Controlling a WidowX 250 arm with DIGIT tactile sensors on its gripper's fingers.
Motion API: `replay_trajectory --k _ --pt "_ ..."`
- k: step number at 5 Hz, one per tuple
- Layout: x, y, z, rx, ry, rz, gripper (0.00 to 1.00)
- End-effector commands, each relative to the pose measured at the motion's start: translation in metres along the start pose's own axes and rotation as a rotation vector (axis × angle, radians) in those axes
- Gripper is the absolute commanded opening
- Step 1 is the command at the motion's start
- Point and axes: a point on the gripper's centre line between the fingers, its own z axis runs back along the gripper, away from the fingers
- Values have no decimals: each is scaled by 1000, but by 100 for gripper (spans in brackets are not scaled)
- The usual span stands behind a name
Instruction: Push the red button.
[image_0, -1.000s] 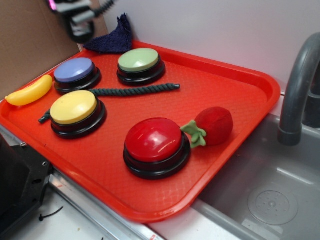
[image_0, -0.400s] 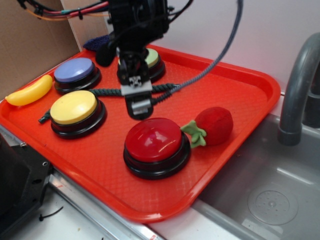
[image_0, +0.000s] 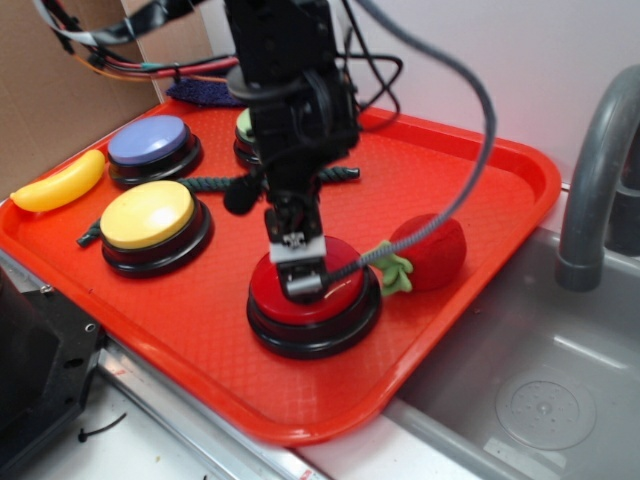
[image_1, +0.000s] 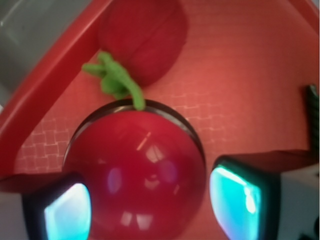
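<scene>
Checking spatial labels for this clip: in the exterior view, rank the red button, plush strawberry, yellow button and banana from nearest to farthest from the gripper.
1. Red button: directly under the gripper.
2. Plush strawberry: just beside the red button, toward the sink.
3. Yellow button: across the tray on the other side.
4. Banana: on the tray's far edge beyond the yellow button.

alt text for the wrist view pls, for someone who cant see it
Close-up from the gripper looking down on the glossy red button, which fills the lower middle between two fingertips that glow teal. A red plush strawberry with green leaves lies just beyond it on the red tray.
</scene>
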Motion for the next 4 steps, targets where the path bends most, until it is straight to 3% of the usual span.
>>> replay_trajectory --k 1,4 --pt "12 -10 -4 6 -49 -70 100" --pt "9 7 33 -8 -44 -115 100"
